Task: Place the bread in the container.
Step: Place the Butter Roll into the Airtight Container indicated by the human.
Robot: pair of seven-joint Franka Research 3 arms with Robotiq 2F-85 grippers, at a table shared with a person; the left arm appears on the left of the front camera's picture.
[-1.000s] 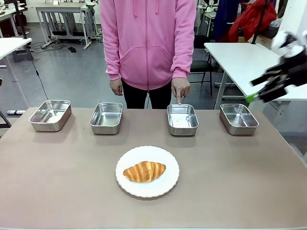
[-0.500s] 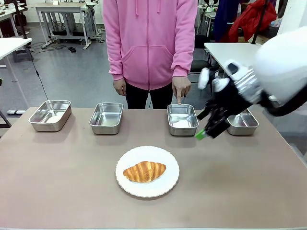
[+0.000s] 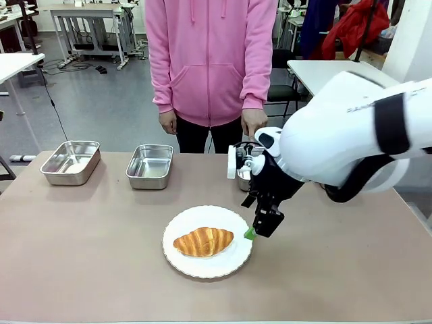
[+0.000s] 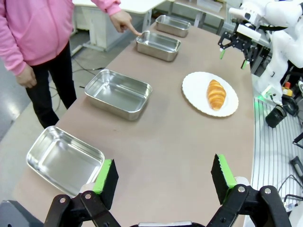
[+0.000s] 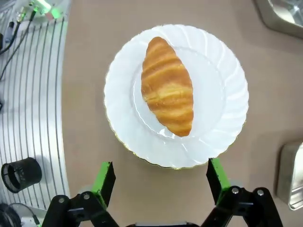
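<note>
the right gripper (image 3: pixel 258 229) has moved a long way. a second ago it was up high at the far 3 o'clock side of the front view, past the last pan. half a second ago it hung over the gap between the two pans on that side. now it is down low, right at the 3 o'clock edge of the white plate (image 3: pixel 177 226), with one green pad just over the rim. its fingers are spread wide and hold nothing.

the bread (image 3: pixel 203 241) has not moved. it lies in the middle of the plate, on the brown table (image 3: pixel 101 263). in the right wrist view it sits at 12 o'clock from the fingers.

the container (image 4: pixel 158 46) is at about 1 o'clock from the plate. it has nothing in it. the big white arm (image 3: pixel 351 135) now covers most of it in the front view. the person's hand (image 4: pixel 124 21) still points a finger at its edge, like before.

the two pans (image 3: pixel 149 165) at 10 and 11 o'clock from the plate are where they were.

the left gripper (image 4: pixel 164 177) is wide open with nothing in it, up over the table end near the last pan (image 4: pixel 64 158).
</note>
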